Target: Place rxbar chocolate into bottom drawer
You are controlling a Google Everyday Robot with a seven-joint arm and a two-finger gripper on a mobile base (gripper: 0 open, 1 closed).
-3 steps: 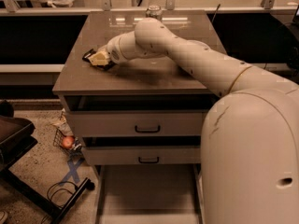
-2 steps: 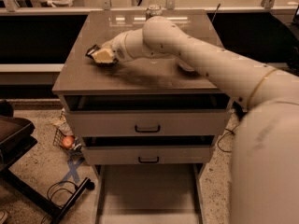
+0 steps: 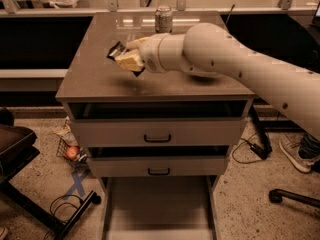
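My gripper (image 3: 126, 58) is shut on the rxbar chocolate (image 3: 116, 49), a small flat bar in a black wrapper, and holds it lifted a little above the left part of the cabinet top (image 3: 95, 74). The bar sticks out to the upper left of the pale fingers (image 3: 128, 61). My white arm reaches in from the right. The bottom drawer (image 3: 157, 209) is pulled out below, a wide shallow grey-beige tray, and nothing shows on its floor.
A metal can (image 3: 163, 19) stands at the back of the cabinet top. Two upper drawers with black handles (image 3: 157, 138) sit slightly ajar. A small wire basket with an orange ball (image 3: 72, 153), cables and a chair base lie on the floor at left.
The gripper has lifted the bar off the cabinet top and carried it toward the middle and front. The arm has swung with it.
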